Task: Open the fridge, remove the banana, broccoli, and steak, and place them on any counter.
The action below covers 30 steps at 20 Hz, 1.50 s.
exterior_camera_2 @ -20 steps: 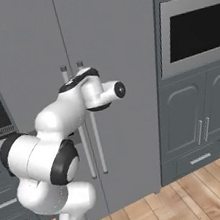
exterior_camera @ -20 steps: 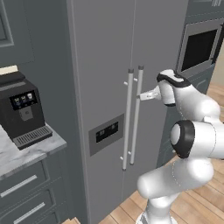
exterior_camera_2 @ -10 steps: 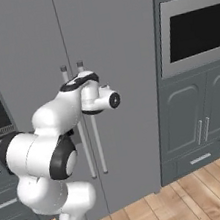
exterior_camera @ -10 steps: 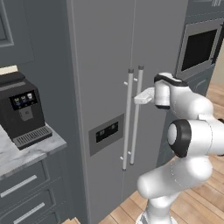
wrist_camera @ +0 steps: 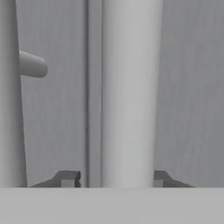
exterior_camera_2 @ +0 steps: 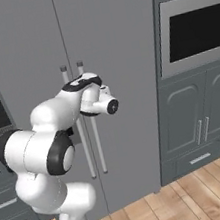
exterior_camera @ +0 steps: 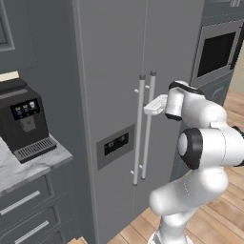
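The grey double-door fridge (exterior_camera: pixel 109 71) (exterior_camera_2: pixel 115 35) stands shut, so the banana, broccoli and steak are hidden. My gripper (exterior_camera: pixel 151 106) is pressed up to the right door's silver bar handle (exterior_camera: pixel 149 128), near its top. In the hand view that handle (wrist_camera: pixel 129 87) runs as a thick pale bar between my two dark fingertips (wrist_camera: pixel 68 178), and the gripper (wrist_camera: pixel 113 178) is open around it. The left door's handle (wrist_camera: pixel 11 96) shows at the view's edge. In the right base view my wrist (exterior_camera_2: pixel 97 96) covers the fingers.
A black coffee machine (exterior_camera: pixel 24 119) sits on the marbled counter (exterior_camera: pixel 33 164) left of the fridge, over drawers (exterior_camera: pixel 21 202). A built-in oven (exterior_camera_2: pixel 192 30) with grey cabinet doors (exterior_camera_2: pixel 199 117) below stands to the right. Wooden floor (exterior_camera_2: pixel 197 193) lies in front.
My hand has moved left and in toward the fridge, bringing the fingers around the right door's handle. The doors stay shut.
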Available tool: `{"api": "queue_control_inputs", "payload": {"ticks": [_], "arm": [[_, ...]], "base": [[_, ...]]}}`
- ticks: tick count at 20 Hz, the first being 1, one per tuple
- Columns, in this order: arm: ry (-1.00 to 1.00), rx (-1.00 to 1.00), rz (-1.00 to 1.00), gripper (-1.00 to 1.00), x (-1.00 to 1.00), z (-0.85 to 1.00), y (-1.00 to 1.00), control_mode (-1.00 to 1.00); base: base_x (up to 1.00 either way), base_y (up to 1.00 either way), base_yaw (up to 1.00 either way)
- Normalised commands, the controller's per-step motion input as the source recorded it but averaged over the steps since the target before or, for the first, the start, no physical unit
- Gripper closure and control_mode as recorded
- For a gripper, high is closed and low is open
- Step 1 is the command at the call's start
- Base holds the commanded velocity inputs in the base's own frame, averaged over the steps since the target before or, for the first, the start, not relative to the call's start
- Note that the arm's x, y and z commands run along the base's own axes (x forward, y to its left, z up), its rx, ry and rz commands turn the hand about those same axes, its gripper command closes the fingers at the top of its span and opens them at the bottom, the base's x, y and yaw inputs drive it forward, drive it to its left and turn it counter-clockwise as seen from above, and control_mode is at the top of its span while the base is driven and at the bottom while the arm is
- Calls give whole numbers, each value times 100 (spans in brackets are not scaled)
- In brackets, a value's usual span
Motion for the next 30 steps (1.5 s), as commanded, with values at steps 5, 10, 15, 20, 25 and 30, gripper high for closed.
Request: {"api": "queue_control_inputs", "payload": {"ticks": [5, 10, 15, 20, 25, 30], "arm": [[0, 14, 0, 100, -19, 0, -66, -100], [0, 22, 0, 100, -71, 0, -100, -100], [1, 13, 0, 100, -54, 0, -100, -100], [3, 1, 0, -100, -4, 0, -99, -100], [5, -1, 0, -100, 0, -11, -90, -100], [-1, -3, 3, -100, -61, 0, -98, -100]], "base": [[0, 0, 0], [0, 0, 0], [0, 0, 0], [0, 0, 0], [0, 0, 0], [0, 0, 0]]}}
